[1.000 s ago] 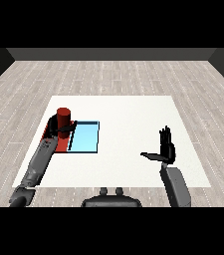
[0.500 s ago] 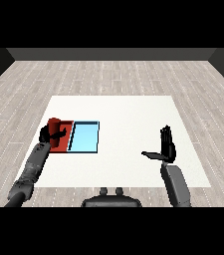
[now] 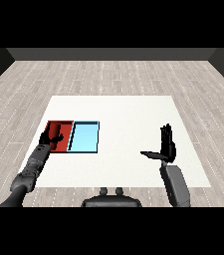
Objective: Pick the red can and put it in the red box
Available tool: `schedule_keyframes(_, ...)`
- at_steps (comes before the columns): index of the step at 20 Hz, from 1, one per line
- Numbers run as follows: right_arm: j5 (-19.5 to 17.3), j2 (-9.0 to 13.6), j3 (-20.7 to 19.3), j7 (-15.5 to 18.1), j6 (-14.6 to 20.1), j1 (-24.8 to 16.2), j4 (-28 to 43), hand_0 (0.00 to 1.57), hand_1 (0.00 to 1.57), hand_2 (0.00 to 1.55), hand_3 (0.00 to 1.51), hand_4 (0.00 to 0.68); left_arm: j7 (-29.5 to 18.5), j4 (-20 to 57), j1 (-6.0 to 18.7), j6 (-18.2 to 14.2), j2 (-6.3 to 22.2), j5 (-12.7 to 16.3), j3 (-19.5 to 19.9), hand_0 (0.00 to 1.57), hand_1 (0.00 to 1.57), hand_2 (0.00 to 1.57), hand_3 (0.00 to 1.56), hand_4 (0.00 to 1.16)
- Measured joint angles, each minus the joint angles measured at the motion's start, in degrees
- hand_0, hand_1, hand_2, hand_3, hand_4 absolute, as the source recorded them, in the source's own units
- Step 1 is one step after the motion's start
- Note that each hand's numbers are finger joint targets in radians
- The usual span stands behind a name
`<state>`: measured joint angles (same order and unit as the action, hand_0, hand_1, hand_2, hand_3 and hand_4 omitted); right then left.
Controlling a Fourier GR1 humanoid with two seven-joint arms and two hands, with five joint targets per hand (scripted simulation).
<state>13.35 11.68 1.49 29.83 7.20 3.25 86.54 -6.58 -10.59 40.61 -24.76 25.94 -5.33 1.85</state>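
bare test room, not a home: white table (image 3: 123,107) on pale wood-plank floor (image 3: 108,74), dark plain walls (image 3: 108,54), only a red tray (image 3: 54,149), light blue tray (image 3: 86,149) and red cylinder on it.

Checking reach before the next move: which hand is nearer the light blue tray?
The left. The left hand lies over the red tray, right beside the light blue tray. The right hand is raised far across the table.

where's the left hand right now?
Head view, left side: the left hand is over the near edge of the red tray, whose right side adjoins the light blue tray.
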Motion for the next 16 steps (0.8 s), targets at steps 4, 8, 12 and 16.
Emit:
schedule_keyframes(4, 0.44, -0.11, -0.02, 1.18, -1.26, -1.03, 0.14, 0.0, 0.0, 0.0, 0.0, 0.0, -0.44, 3.52, 1.08, 2.99, 0.02, -1.58, -0.96, 0.0, 0.0, 0.0, 0.0, 0.64)
schedule_keyframes(8, 0.23, -0.27, 0.16, 2.11, -1.93, -0.37, 0.11, 0.0, 0.0, 0.0, 0.0, 0.0, 2.5, 6.86, 2.67, 6.43, 1.82, -5.32, -4.25, 0.0, 0.0, 0.0, 0.0, 0.0)
schedule_keyframes(12, 0.98, -0.01, -0.15, 1.85, -2.9, -1.38, 1.37, 0.0, 0.0, 0.0, 0.0, 0.0, 5.98, 8.74, 4.45, 8.34, 2.77, -6.35, -4.95, 0.0, 0.0, 0.0, 0.0, 0.0)
schedule_keyframes(16, 1.33, 0.02, -0.28, 2.23, -3.82, -1.82, 2.24, 0.0, 0.0, 0.0, 0.0, 0.0, 5.31, 7.61, 4.3, 6.2, 2.34, -4.09, -2.5, 0.0, 0.0, 0.0, 0.0, 0.0)
